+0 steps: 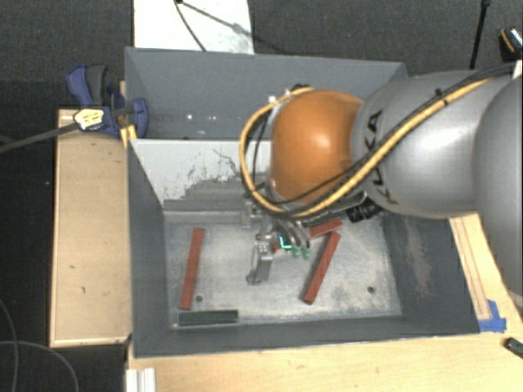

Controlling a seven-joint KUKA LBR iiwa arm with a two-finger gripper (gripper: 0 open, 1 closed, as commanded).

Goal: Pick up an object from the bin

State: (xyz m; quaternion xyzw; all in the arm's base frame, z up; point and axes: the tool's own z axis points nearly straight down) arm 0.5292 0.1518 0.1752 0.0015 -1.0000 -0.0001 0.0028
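My gripper [260,269] hangs under the orange wrist cover, low over the bare middle of the bin floor. A small green part of my tool hangs just to its right, partly hidden by the wrist. Right of that, a long red stick [320,268] lies slanted on the floor. Another short red piece [326,228] peeks out from under the arm behind it. Nothing shows in the gripper.
A second long red stick [193,268] lies near the bin's left wall. A dark flat bar [208,318] rests along the front wall at the left. The arm and its cover hide the back right of the bin.
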